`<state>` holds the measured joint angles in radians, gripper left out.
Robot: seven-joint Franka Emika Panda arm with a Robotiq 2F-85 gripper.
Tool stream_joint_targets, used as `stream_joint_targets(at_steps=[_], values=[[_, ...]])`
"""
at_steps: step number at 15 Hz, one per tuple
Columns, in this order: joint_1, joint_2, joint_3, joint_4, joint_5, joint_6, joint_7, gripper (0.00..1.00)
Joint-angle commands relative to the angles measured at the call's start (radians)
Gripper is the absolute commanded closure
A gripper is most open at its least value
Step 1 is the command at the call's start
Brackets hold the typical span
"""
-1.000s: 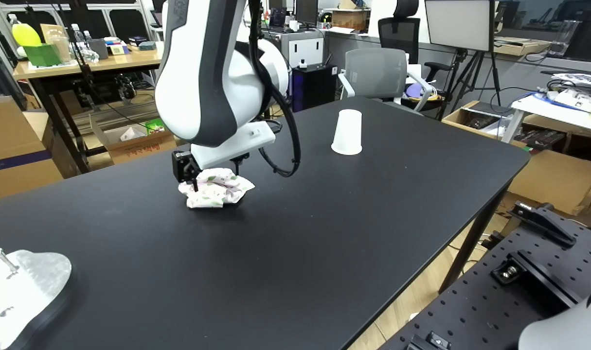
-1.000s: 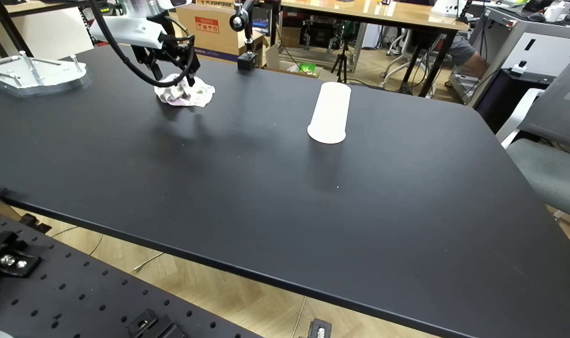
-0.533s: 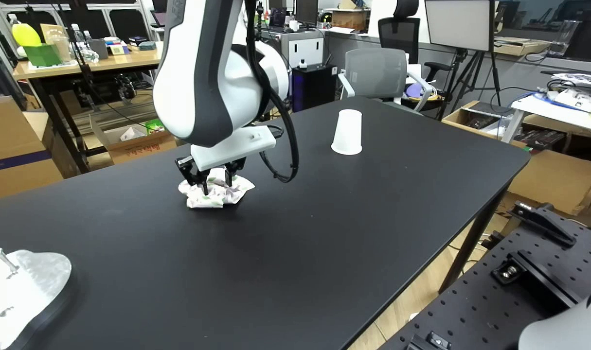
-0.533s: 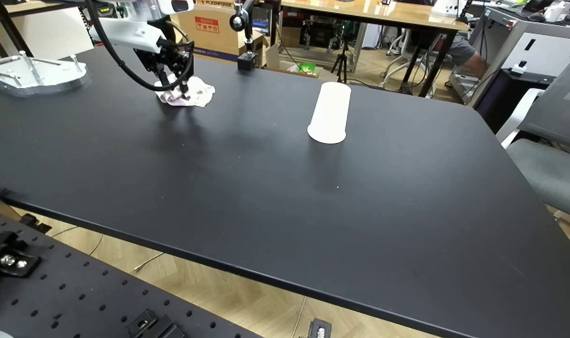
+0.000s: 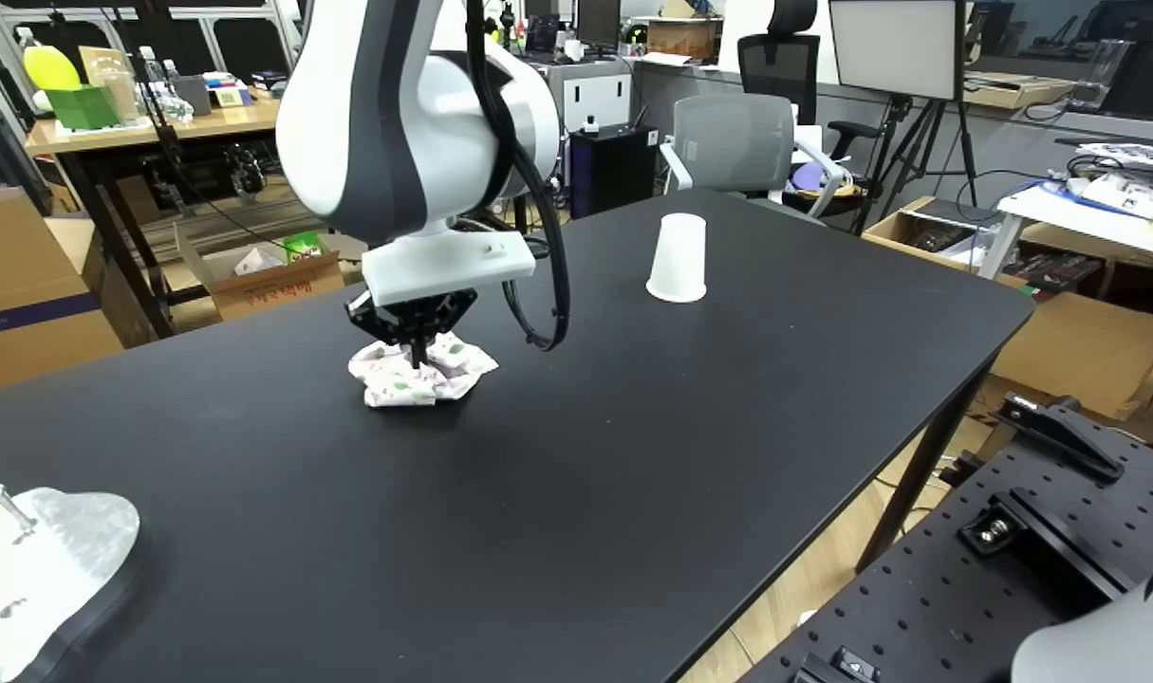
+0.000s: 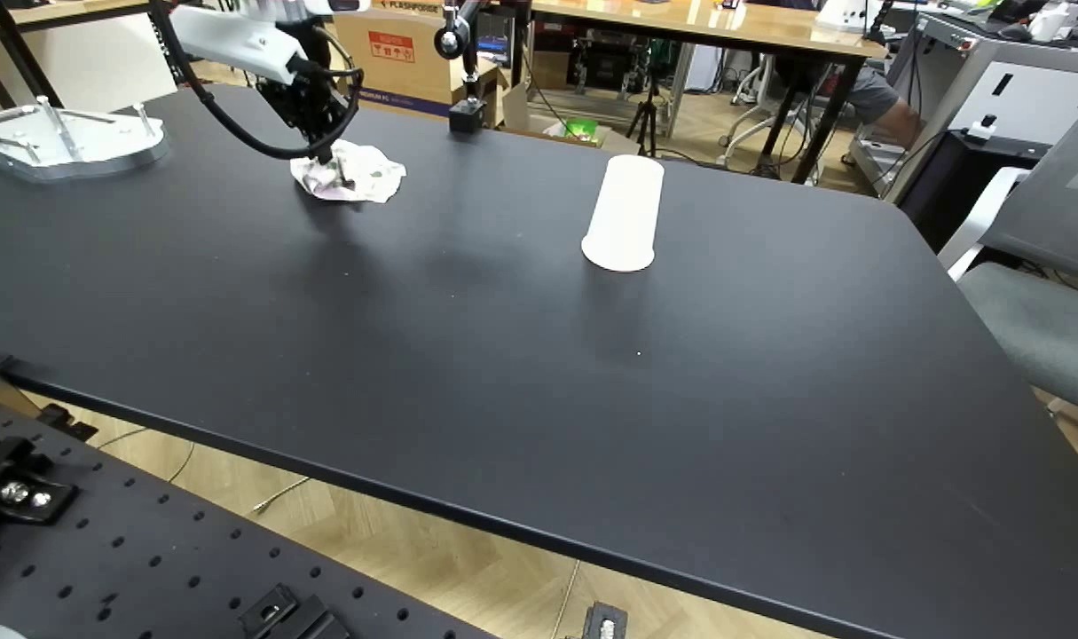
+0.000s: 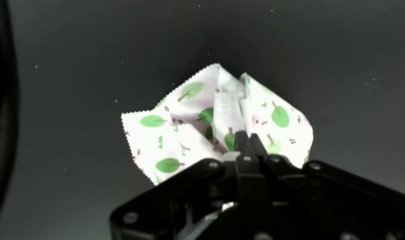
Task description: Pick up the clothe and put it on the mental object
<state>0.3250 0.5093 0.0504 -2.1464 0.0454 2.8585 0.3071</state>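
Note:
The clothe, white with green leaf shapes, lies crumpled on the dark table in both exterior views [image 5: 396, 384] [image 6: 372, 177] and fills the middle of the wrist view [image 7: 229, 110]. My gripper [image 7: 248, 136] points down into its centre, fingertips together with a thin raised fold pinched between them. In both exterior views the gripper [image 5: 418, 360] [image 6: 325, 158] reaches down onto the clothe, which still rests on the table. The metal object, a silvery flat plate with upright posts, sits apart from it in both exterior views [image 5: 73, 541] [image 6: 86, 133]; the wrist view does not show it.
A white cup [image 5: 678, 258] [image 6: 625, 213] stands upside down on the table [image 5: 576, 493]. A black stand [image 6: 467, 115] is at the table's far edge. A perforated black mount plate [image 6: 148, 550] runs along the near side. A dark cable [image 5: 552, 256] loops beside the wrist.
The gripper's fingers have come together from wide apart, drawing in a fold of the clothe. The hand has tilted slightly; clothe, cup and metal object keep their places.

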Motion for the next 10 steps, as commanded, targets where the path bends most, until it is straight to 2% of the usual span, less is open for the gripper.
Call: stream_joint_targets(at_steps=[1, 5, 10], values=[[-0.067, -0.111, 0.061, -0.029, 0.065, -0.107, -0.027, 1.00], [-0.100, -0.250, 0.081, -0.034, 0.110, -0.240, -0.023, 1.00], [-0.111, -0.447, 0.057, -0.021, 0.049, -0.389, 0.033, 1.00]])
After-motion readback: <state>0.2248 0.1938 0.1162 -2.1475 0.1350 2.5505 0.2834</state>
